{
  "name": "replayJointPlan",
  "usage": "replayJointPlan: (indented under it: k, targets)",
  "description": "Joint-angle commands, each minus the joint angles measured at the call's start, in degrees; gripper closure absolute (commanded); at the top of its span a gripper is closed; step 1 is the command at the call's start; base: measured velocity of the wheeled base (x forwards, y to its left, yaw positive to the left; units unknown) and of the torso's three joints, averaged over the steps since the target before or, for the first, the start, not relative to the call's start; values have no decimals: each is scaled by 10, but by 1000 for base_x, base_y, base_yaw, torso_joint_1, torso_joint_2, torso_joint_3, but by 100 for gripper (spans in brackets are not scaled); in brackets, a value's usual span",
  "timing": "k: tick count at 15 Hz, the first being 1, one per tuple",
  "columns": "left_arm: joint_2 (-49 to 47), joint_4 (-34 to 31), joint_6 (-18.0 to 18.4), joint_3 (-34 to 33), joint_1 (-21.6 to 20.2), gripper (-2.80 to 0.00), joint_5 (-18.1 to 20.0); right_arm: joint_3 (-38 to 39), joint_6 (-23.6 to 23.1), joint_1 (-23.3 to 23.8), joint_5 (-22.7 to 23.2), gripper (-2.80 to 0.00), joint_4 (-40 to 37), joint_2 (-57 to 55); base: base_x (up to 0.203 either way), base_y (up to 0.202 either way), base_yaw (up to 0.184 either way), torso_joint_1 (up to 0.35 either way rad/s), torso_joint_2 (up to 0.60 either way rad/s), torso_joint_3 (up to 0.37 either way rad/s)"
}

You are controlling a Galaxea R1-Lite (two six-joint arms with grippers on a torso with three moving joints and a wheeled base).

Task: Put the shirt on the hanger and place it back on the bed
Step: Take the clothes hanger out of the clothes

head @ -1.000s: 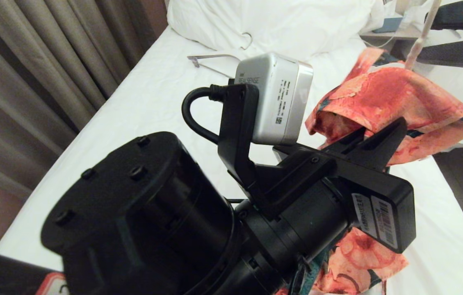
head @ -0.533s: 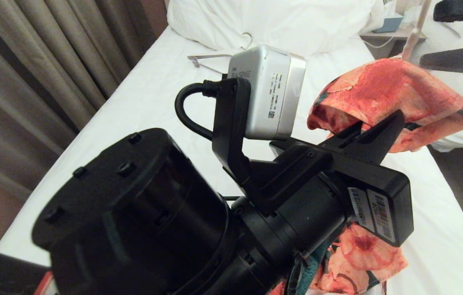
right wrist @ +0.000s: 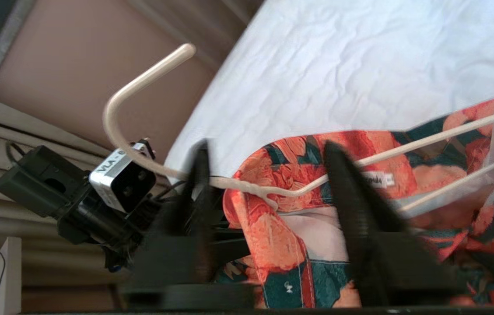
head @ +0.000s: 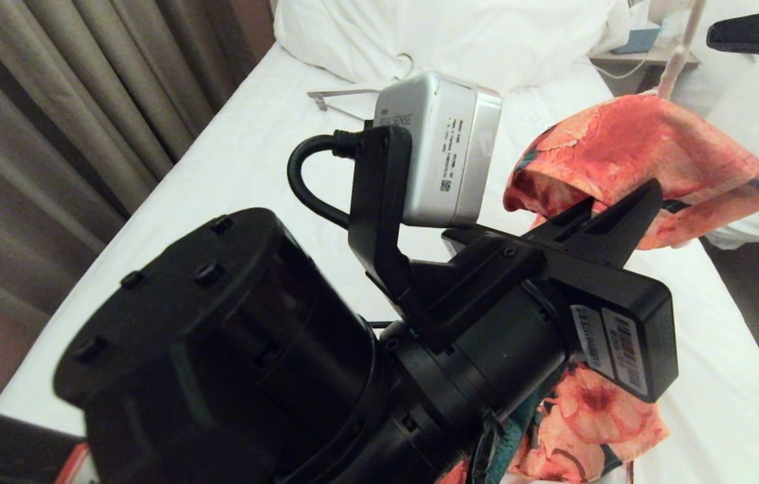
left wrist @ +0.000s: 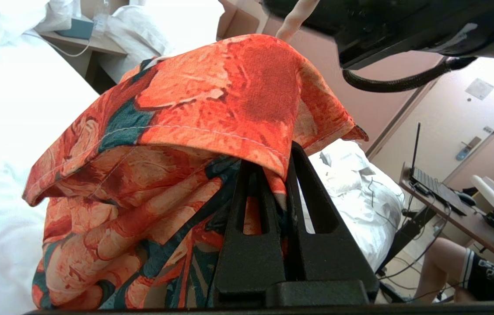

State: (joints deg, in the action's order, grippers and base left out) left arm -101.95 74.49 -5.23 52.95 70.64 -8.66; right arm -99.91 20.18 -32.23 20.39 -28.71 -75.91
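While the left gripper point(left wrist: 268, 175) stays pinched on the floral shirt point(left wrist: 194, 113), cloth draped up over its tips, the right gripper point(right wrist: 268, 175) straddles the cream wire hanger point(right wrist: 273, 190), jaws part spread, not yet gripping. Hanger's neck lies crosswise btwn them, hook toward the left arm. Beyond the shirt: the bed point(head: 245, 154). Hanger's far shoulder is hidden in cloth.

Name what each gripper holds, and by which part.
Left gripper: shut on the shirt, at a hemmed fabric edge. Right gripper: open astride the hanger neck, gripping nothing.
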Motion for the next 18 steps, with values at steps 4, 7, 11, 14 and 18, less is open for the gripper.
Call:
replayJointPlan:
  k: [4, 7, 11, 14, 18]
  targets:
    - [-1, -3, 0, 10, 1, 0, -3, -40, 2, -63, -35, 0, -26, -45, 0, 0, 0, 0, 0, 0]
    - [0, -8, 0, 11, 1, 0, -4, -75, -38, -108, -98, -280, -72, -53, 0, 0, 0, 0, 0, 0]
    - [-1, -15, -1, 11, 1, 0, -3, -114, -98, -113, -135, -280, -135, -52, 0, 0, 0, 0, 0, 0]
    - [-4, -16, 0, 11, 2, 0, -3, -120, -148, -114, -145, -280, -145, -46, 0, 0, 0, 0, 0, 0]
    - [-3, -16, 0, 11, 2, 0, -3, -110, -152, -101, -172, -280, -146, -35, 0, 0, 0, 0, 0, 0]
